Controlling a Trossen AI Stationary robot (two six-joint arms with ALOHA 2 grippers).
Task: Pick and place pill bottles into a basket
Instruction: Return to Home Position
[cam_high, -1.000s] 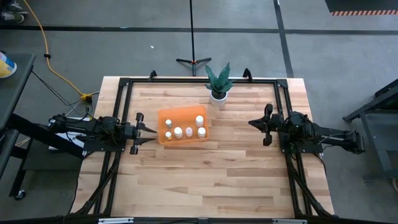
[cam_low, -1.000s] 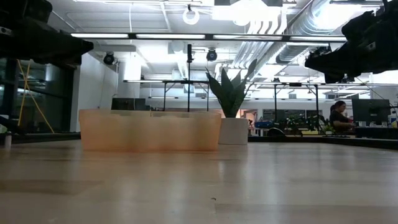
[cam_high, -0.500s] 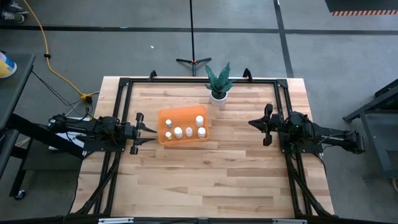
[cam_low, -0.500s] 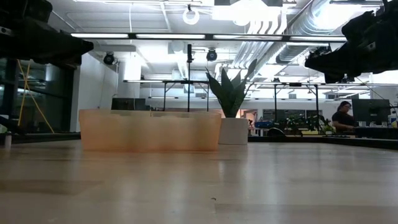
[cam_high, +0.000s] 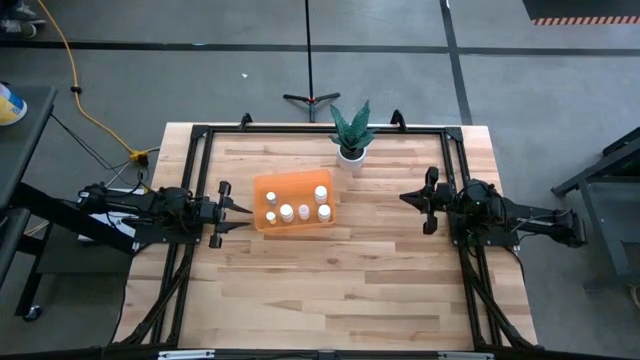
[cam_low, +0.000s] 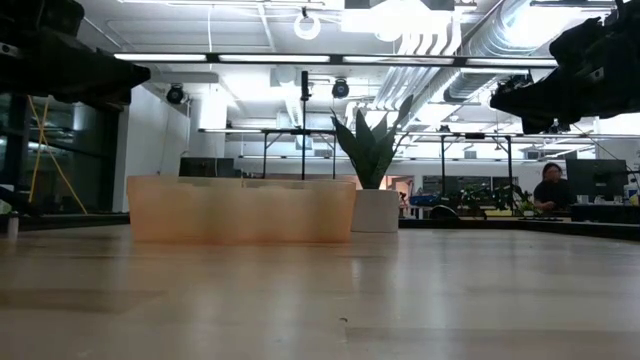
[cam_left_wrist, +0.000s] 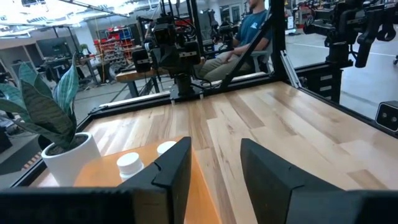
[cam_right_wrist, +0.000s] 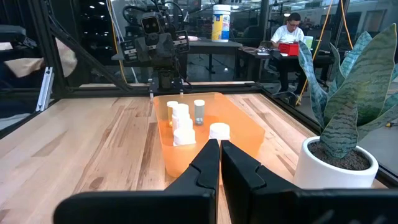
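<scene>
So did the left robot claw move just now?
No. The left gripper is in the same spot as a second ago, just off the left wall of the orange basket, which hasn't shifted either.

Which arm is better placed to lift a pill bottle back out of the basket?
Probably the left. The left hand sits open right beside the basket, while the right hand is shut and clearly farther from it.

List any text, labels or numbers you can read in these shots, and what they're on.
No text can be read in any view.
Tub on the far bench: blue and yellow label, too blurred to read.
Pill bottles in the basket: no label can be made out.
</scene>
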